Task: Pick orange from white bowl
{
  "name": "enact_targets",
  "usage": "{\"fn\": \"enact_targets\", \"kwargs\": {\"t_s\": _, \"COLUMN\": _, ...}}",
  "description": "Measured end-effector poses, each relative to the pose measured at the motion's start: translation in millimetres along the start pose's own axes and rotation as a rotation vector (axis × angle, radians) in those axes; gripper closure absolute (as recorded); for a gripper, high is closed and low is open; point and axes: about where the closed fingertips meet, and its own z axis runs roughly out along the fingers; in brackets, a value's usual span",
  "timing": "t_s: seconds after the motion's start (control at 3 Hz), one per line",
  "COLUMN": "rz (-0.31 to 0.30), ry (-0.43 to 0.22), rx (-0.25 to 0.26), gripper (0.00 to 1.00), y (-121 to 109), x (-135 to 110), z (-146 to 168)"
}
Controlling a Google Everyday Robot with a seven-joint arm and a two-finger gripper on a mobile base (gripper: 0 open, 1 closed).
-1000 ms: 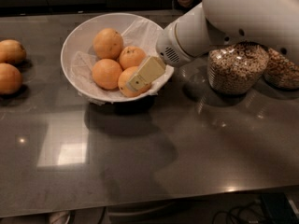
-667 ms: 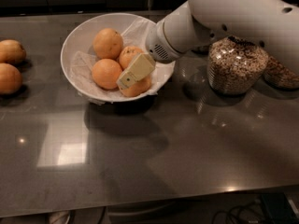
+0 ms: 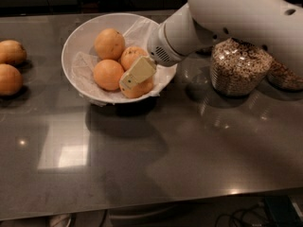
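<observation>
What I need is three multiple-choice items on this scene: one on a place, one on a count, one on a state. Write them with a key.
1. Where is the hand?
A. out of view
B. low in the white bowl, at the front-right orange
C. raised high above everything

2. How many oranges lie in the white bowl?
A. two
B. six
C. four

3. The nearer glass jar is:
A. upright, filled with cereal
B. empty
C. tipped over

Key:
1 B, the tan hand sits at that orange inside the rim.
2 C, four show on the paper lining.
3 A, it stands full beside the arm.
</observation>
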Motion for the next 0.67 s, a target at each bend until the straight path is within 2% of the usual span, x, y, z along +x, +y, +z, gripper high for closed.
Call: {"fn": "enact_targets", "kwargs": {"t_s": 0.67, "rz": 0.023, "ry": 0.023, "rx": 0.006, "gripper": 0.31, "y": 5.6, "x": 7.0, "z": 3.8}}
